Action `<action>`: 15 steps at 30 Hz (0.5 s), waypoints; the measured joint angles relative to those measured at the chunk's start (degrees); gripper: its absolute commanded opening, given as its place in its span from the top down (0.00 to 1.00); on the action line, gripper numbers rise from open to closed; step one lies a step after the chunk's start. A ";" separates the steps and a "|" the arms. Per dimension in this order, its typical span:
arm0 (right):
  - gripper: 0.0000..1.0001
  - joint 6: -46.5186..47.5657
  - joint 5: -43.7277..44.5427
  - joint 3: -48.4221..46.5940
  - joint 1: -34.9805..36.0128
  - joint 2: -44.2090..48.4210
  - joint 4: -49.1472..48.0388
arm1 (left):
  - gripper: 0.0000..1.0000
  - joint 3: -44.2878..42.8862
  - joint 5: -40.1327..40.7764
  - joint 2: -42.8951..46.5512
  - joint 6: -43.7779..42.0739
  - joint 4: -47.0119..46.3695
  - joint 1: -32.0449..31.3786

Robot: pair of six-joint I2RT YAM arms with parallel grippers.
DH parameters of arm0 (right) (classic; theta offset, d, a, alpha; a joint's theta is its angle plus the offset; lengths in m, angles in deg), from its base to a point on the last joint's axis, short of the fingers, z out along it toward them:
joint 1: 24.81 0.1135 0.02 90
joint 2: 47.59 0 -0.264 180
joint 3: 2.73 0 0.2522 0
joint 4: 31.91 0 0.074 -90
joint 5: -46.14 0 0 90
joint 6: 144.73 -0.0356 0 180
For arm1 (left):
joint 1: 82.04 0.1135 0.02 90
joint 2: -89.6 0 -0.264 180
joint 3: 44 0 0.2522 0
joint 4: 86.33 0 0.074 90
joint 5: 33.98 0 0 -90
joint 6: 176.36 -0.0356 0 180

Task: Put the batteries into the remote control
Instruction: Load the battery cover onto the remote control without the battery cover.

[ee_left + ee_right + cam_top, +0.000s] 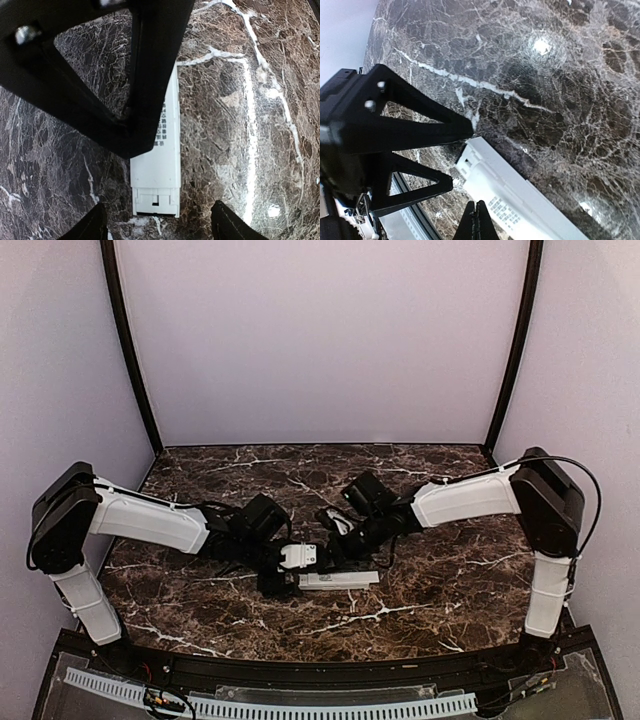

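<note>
**Operator:** What's under me, biggest things first?

**Spotter:** You have the dark marble table. Your left arm and right arm reach in low from either side and meet near its middle.

**Operator:** And the remote control?

**Spotter:** Your remote control lies flat on the marble, right below both claws. Its notched end sits between the fingers of your left claw. The rest runs away from that claw and under your right claw.

**Operator:** How are the claws set?

**Spotter:** Your left claw is spread wide, one finger on each side of the remote's end. Marble shows between the fingertips and the plastic, so it holds nothing. Your right claw is pressed together into one thin tip, poised over the remote's long edge beside the printed label. Whether that tip touches the plastic, I cannot tell.
</note>
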 measured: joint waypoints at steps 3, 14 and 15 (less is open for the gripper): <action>1.00 -0.46 1.11 0.13 -0.55 2.38 1.44 | 0.32 -0.09 -0.02 0.00 0.04 -0.31 -0.09; 1.00 -5.31 22.27 4.59 -3.91 17.07 16.52 | 0.36 -0.17 0.04 -0.66 0.02 -0.31 -0.26; 1.00 -5.51 24.55 4.90 -3.96 17.03 18.21 | 0.37 -0.22 0.13 -0.83 0.00 -0.31 -0.24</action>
